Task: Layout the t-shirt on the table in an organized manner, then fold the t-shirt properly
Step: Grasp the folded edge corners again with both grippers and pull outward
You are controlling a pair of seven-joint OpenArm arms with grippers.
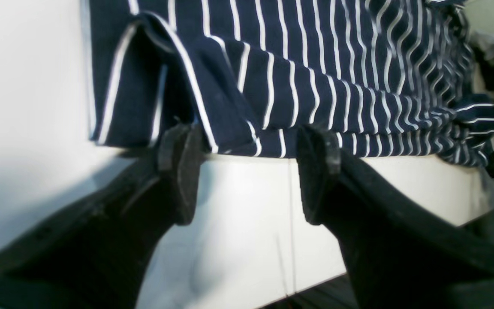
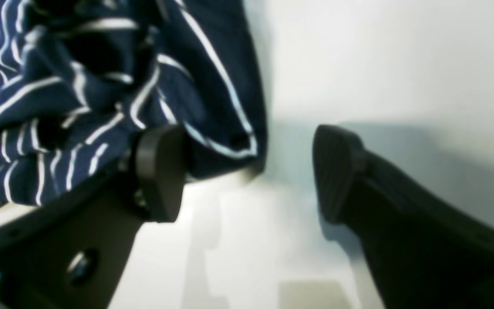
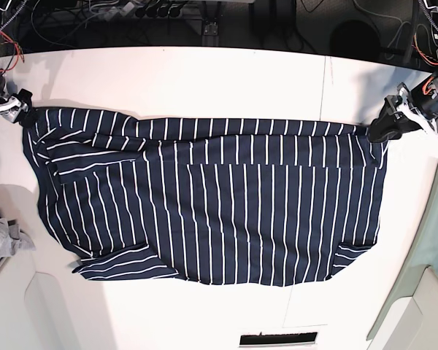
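left gripper: jaws seen apart, t-shirt hem just ahead
right gripper: spread too, shirt edge blurred beside one finger

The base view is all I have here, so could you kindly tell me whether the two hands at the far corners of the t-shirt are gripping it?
Observer: The left wrist view shows the left hand open, with the t-shirt hem lying just beyond its fingertips, not pinched between them.
Operator: Thank you. And the other one?
Observer: The right hand is open as well; the right wrist view shows blurred white table and a corner of the shirt in the gap, with bunched cloth beside one fingertip.
Operator: Is the hem flat on the left arm's side?
Observer: Not quite. Up close, one corner of the hem is folded over on itself.
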